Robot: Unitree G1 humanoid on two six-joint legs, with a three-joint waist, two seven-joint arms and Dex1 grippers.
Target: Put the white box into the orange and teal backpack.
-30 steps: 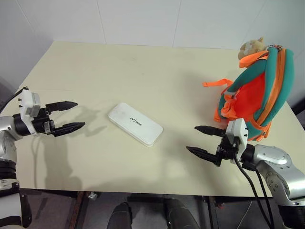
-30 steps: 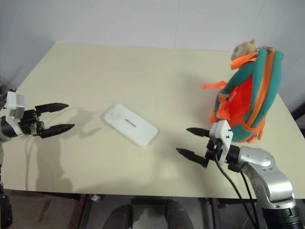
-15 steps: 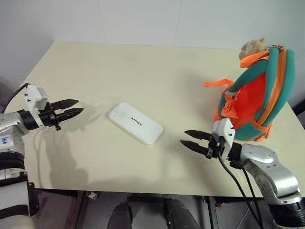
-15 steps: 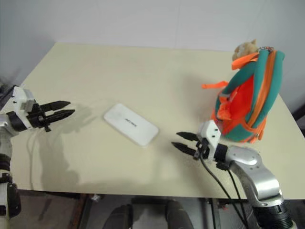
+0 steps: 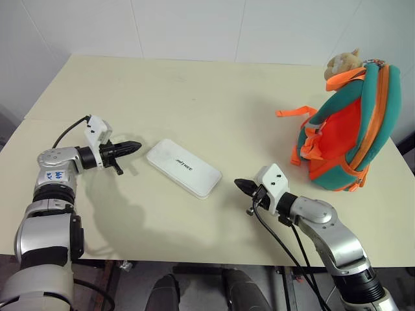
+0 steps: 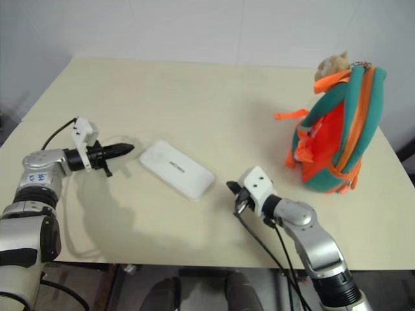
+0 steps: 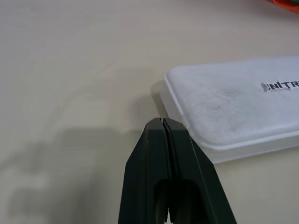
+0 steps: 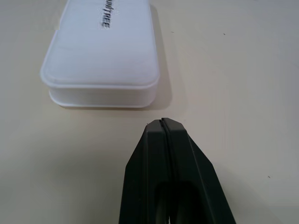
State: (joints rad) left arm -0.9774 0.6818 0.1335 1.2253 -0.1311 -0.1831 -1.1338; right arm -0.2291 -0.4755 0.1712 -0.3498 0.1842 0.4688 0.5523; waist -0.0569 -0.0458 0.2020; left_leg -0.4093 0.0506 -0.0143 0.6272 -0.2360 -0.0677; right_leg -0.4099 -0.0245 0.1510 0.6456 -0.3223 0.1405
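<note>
The white box (image 5: 183,167) lies flat on the table's middle, lid up with dark lettering. My left gripper (image 5: 135,146) is shut on nothing and points at the box's left end, a short gap away; the left wrist view shows its tip (image 7: 161,121) just short of the box (image 7: 233,100). My right gripper (image 5: 238,184) is also shut and empty, pointing at the box's right end (image 8: 105,56) from close by. The orange and teal backpack (image 5: 347,126) stands upright at the table's right edge, with a tan plush head (image 5: 342,62) on top.
The cream table (image 5: 194,91) has open surface behind the box and toward the backpack. An orange strap (image 5: 295,112) trails left from the backpack. A white wall rises behind the table's far edge.
Both grippers have gone from wide open to shut. Each has moved inward toward the white box, the left one to the right and the right one to the left.
</note>
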